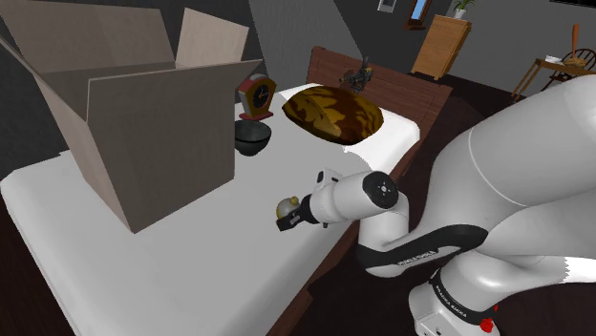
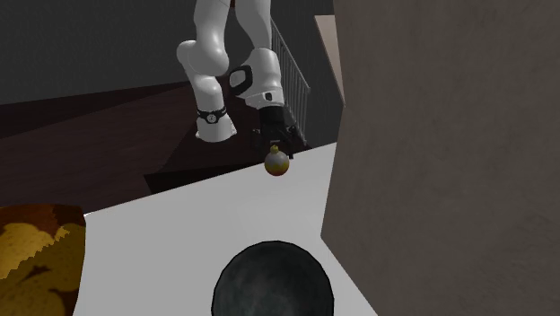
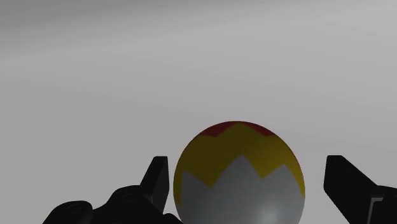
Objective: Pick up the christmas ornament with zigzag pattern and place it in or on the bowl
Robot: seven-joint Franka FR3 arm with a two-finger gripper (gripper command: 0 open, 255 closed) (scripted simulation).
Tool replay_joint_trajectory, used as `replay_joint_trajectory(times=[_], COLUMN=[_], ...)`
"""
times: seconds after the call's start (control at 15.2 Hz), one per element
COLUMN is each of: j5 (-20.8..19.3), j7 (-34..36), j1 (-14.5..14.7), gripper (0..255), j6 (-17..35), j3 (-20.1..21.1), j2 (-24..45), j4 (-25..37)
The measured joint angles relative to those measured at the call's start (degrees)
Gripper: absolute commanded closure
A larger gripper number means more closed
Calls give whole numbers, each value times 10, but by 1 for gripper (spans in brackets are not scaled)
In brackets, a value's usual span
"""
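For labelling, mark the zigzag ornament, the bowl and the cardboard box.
zigzag ornament (image 3: pixel 238 173): wrist view, middle of its front.
bowl (image 1: pixel 253 143): shoulder view, dark outer wall.
cardboard box (image 1: pixel 158 143): shoulder view, front wall.

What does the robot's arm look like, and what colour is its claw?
The arm is white, fat and rounded, like smooth tubes. Its joints are dark, with a black band carrying small white lettering and a round dark cap. The claw is all black, with two fingers.

Bowl (image 2: pixel 269 280) cut by bottom edge in second exterior view; ornament (image 3: pixel 238 177) underside cut off at wrist view's edge.
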Motion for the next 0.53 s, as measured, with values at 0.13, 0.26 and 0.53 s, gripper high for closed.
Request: replay_joint_trajectory(times=[0.13, 0.26, 0.53], j5=[-3, -4, -4], j7=[2, 3, 3], j1=[-20, -25, -26], gripper=[0, 0, 255], j6=[5, 6, 6], j3=[17, 21, 22], j2=[-1, -1, -1], j4=[5, 6, 6])
